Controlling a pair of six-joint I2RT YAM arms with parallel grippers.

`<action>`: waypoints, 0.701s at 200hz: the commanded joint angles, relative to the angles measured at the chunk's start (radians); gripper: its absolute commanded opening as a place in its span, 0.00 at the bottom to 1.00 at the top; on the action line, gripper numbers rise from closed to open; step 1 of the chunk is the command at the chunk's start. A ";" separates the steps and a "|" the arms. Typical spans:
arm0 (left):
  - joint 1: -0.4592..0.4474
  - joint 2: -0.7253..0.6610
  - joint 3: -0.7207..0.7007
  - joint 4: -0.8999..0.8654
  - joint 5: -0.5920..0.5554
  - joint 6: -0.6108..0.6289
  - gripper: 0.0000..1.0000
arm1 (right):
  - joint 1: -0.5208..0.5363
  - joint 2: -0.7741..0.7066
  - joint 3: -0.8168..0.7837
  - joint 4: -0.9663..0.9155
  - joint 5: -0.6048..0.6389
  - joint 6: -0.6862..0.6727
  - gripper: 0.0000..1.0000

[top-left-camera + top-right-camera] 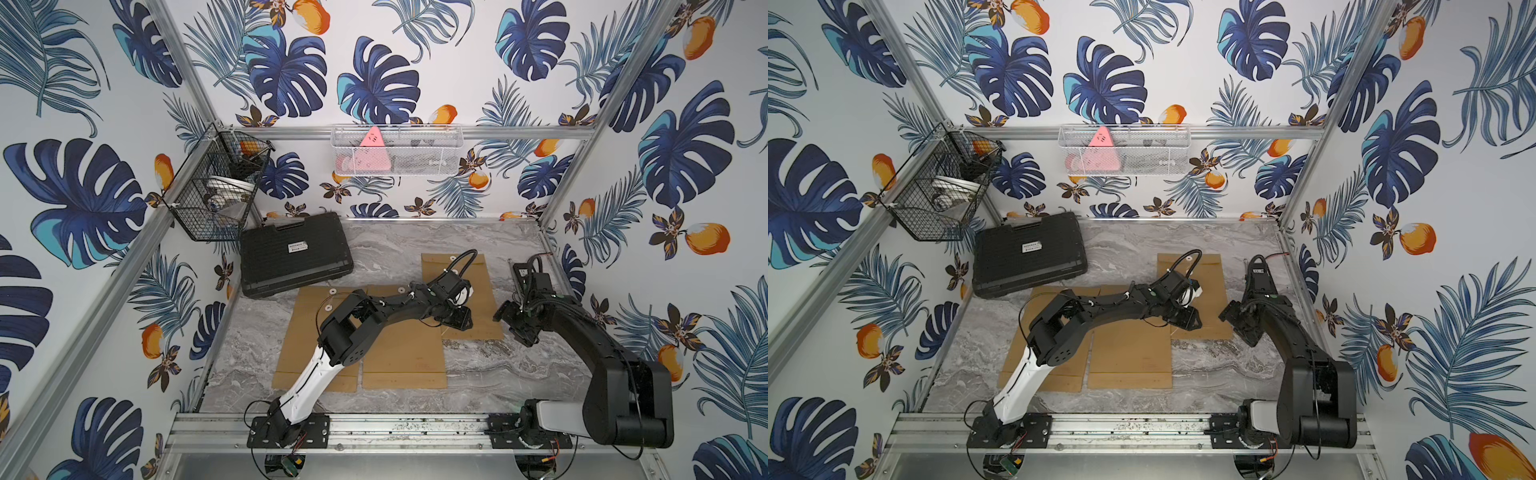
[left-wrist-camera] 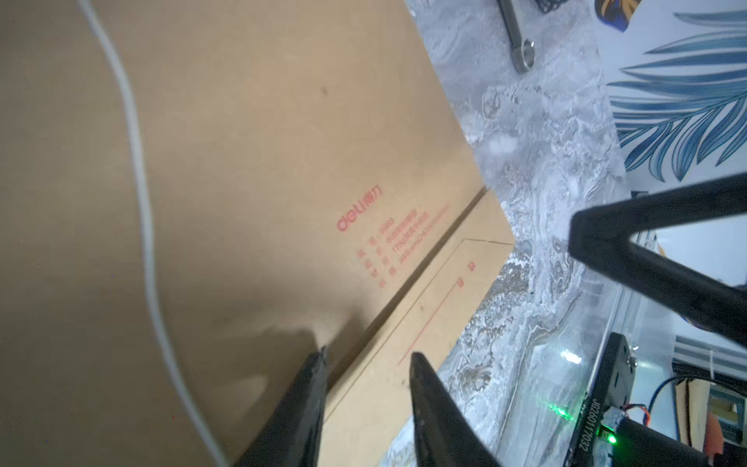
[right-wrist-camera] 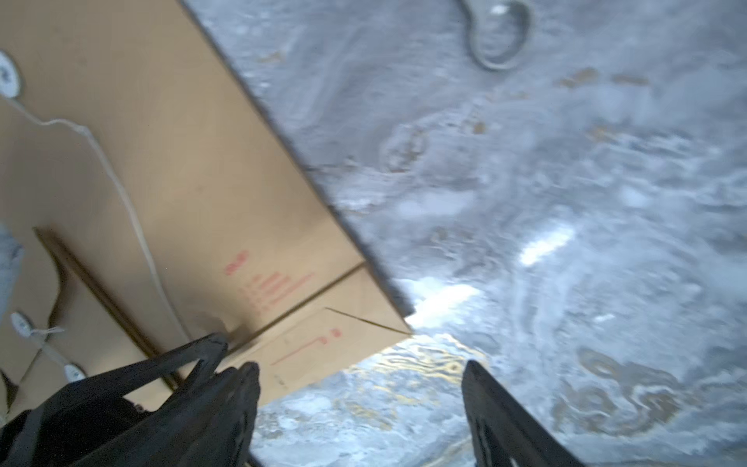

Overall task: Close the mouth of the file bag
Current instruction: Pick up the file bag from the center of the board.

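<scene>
The brown file bag (image 1: 482,291) (image 1: 1214,299) lies flat at the right of the marble table, its printed bottom fold nearest the arms. My left gripper (image 1: 457,321) (image 2: 370,353) hovers low over that fold (image 2: 424,307), jaws partly open, nothing between them. The bag's white string (image 2: 141,202) runs alongside one finger, outside the gap. In the right wrist view the string (image 3: 121,194) trails from a white disc (image 3: 6,77) toward the left gripper's fingertips (image 3: 214,343). My right gripper (image 1: 505,318) (image 3: 357,370) is wide open over bare table beside the bag's corner (image 3: 404,323).
Two more brown file bags (image 1: 403,353) (image 1: 299,340) lie left of it under the left arm. A black case (image 1: 295,253) sits at the back left. A metal tool (image 3: 499,36) lies near the right wall. A black wire basket (image 1: 216,187) and a white mesh basket (image 1: 397,149) hang on the walls.
</scene>
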 commanded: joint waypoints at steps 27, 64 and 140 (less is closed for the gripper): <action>-0.019 0.056 0.035 -0.062 -0.031 0.035 0.37 | -0.075 -0.018 -0.128 0.135 -0.202 0.025 0.81; -0.021 0.050 -0.031 -0.037 -0.023 0.023 0.35 | -0.128 -0.008 -0.204 0.266 -0.263 0.048 0.80; -0.023 0.050 -0.100 -0.040 -0.024 0.047 0.31 | -0.175 -0.047 -0.347 0.651 -0.284 0.229 0.78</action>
